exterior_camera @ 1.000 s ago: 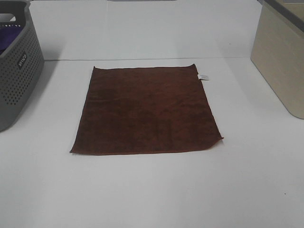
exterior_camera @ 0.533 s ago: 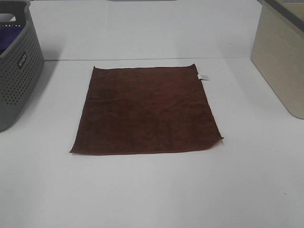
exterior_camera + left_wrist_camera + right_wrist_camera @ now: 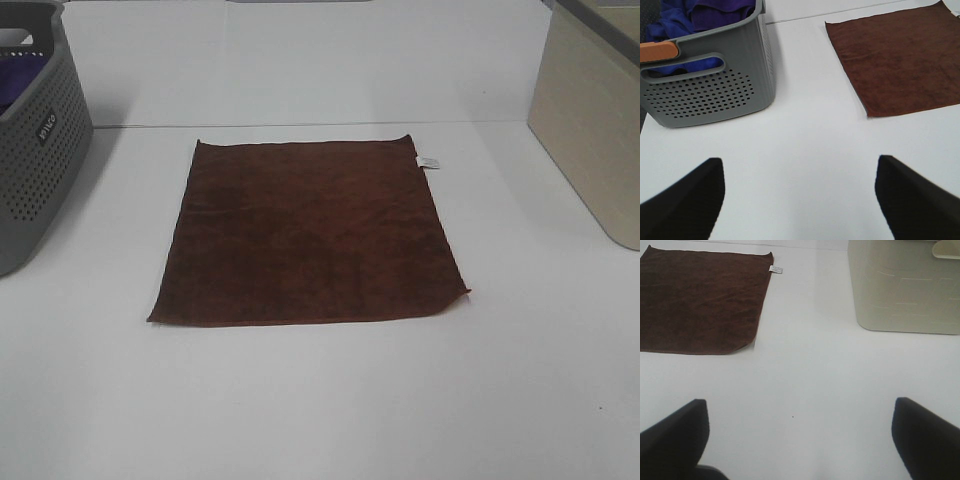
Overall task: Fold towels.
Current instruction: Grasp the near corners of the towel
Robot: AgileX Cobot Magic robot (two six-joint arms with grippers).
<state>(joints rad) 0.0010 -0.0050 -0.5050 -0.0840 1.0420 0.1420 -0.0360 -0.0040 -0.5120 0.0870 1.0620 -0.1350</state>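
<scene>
From above you see one brown towel [image 3: 308, 235] flat on the table [image 3: 320, 410], one white tag [image 3: 428, 162] at its far right corner, one grey basket [image 3: 40, 150] on the left and one beige bin [image 3: 590, 130] on the right. In your left wrist view the left gripper [image 3: 800, 165] has its jaws spread and empty, and the purple fabric [image 3: 715, 12] in the basket is perhaps two pieces. In your right wrist view the right gripper [image 3: 800, 405] is likewise spread and empty.

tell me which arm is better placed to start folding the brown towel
Right, narrowly. The left gripper and right gripper both hang open over bare table, off the towel. But its near right corner curls up slightly, likely easier to pinch.
</scene>
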